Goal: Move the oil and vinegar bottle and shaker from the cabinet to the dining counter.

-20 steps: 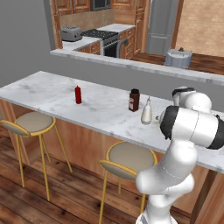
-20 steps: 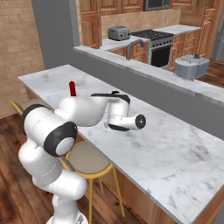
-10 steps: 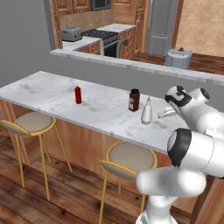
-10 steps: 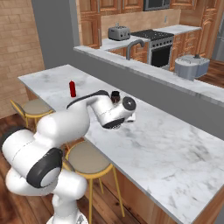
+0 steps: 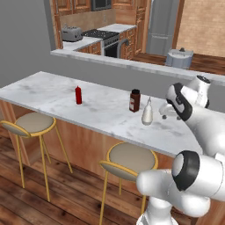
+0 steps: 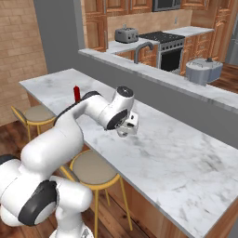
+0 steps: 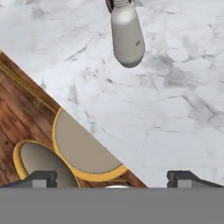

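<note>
The oil and vinegar bottle [image 5: 147, 112] stands upright on the marble tabletop [image 5: 101, 110], just beside the brown jar [image 5: 134, 100]. The hand [image 5: 168, 110], fingers spread and empty, hovers near the bottle.

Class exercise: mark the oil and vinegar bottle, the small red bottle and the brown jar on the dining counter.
oil and vinegar bottle [image 5: 147, 115]: left base view, on its rounded base.
small red bottle [image 5: 78, 96]: left base view, mid-body.
brown jar [image 5: 135, 102]: left base view, on its body below the black cap.
</note>
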Robot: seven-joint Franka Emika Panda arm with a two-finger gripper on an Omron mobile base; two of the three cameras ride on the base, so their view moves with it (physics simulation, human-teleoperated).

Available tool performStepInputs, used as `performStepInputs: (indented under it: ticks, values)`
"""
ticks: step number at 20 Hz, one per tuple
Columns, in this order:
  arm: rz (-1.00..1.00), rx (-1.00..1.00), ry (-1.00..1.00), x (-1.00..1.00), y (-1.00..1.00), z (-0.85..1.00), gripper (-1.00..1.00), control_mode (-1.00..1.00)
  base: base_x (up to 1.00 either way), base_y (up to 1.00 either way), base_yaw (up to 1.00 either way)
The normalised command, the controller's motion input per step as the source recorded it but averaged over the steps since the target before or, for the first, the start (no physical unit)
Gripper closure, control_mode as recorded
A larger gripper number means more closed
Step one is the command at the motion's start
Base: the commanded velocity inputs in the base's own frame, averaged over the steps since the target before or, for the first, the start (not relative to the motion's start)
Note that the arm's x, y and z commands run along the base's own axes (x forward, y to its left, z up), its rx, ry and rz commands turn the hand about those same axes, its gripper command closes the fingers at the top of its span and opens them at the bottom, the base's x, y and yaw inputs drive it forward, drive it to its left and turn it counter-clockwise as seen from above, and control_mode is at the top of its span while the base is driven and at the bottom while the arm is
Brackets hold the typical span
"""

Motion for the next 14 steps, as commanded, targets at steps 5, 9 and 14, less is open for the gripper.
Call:
performStepInputs:
  ticks: [5,9,14]
  values:
    - [-0.19,0.00,0.24,-0.62,0.03,0.26,-1.00,-1.00,0.00,0.00,0.00]
    - [-0.17,0.00,0.14,-0.66,0.06,0.22,-1.00,-1.00,0.00,0.00,0.00]
    - [-0.12,-0.06,0.04,-0.67,0.10,0.23,-1.00,-1.00,0.00,0.00,0.00]
